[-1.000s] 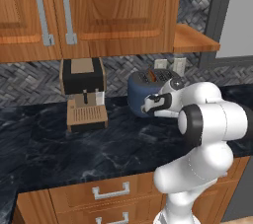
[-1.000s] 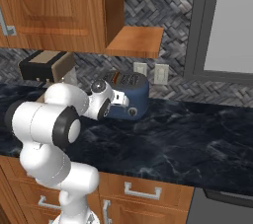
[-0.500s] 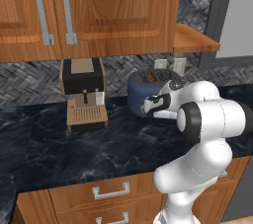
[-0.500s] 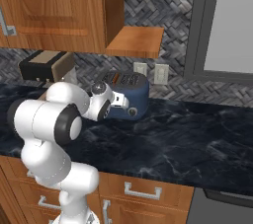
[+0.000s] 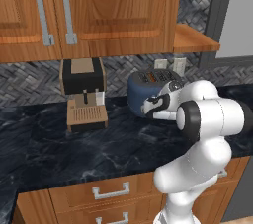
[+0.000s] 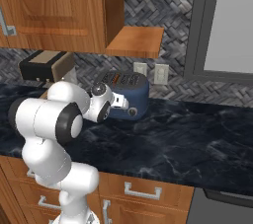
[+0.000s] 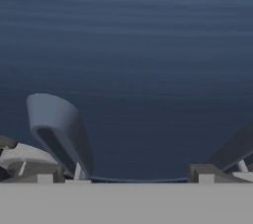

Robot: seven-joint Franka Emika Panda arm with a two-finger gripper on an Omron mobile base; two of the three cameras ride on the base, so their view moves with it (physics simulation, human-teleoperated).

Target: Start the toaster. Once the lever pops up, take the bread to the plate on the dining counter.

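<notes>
The dark-blue toaster (image 5: 141, 89) (image 6: 134, 95) stands at the back of the black marble counter. Tan bread (image 5: 157, 76) (image 6: 115, 78) shows in its top slots. My gripper (image 5: 151, 106) (image 6: 121, 103) is right up against the toaster's front, low on the side facing the arm. In the hand view the toaster's blue wall (image 7: 138, 50) is very close, and a grey lever-like tab (image 7: 59, 129) stands between the wide-apart jaws of the gripper (image 7: 121, 169), nearer the left one. Nothing is gripped. The plate and the dining counter are out of view.
A black-and-tan coffee machine (image 5: 83, 92) (image 6: 42, 66) stands left of the toaster. Wooden upper cabinets (image 5: 99, 11) and an open shelf (image 5: 195, 40) (image 6: 136, 40) hang above. Wall outlets (image 6: 153, 72) sit behind the toaster. Drawers (image 5: 111, 191) run under the counter's front edge.
The arm's elbow has drifted slightly left; the gripper stays at the toaster's front with its jaws equally wide.
</notes>
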